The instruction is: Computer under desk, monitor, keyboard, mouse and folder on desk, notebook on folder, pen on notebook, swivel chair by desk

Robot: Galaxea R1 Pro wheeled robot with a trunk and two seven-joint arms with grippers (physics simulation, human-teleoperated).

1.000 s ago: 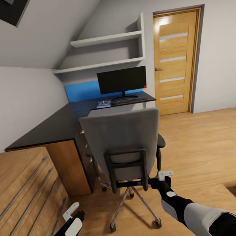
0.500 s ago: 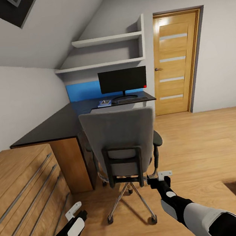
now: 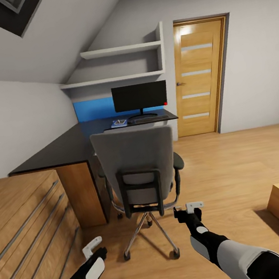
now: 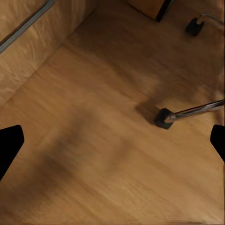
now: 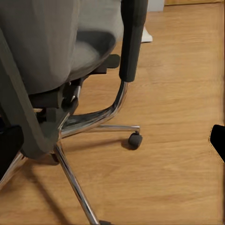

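Left arm: low beside the drawer chest [image 3: 32, 228], forearm angled forward; left pincer [image 3: 94, 248] released, its dark fingertips [image 4: 10, 145] wide apart over bare floor.
Right arm: stretched forward, right pincer [image 3: 188, 210] just behind the chair base, fingers spread and holding nothing.
Obstruction: swivel chair [image 3: 137, 169] stands between the robot and the worktop [image 3: 64, 147], backrest toward the robot, chrome legs on castors [image 5: 135, 140].
Surroundings: wooden door [image 3: 198, 76], wall shelves [image 3: 120, 63], plank floor [image 3: 234, 169].
Task items: black monitor [image 3: 140, 96] upright on the worktop's far end; keyboard [image 3: 151, 119] in front of it; small blue-white stack [image 3: 119, 123] beside the keyboard, contents too small to tell.
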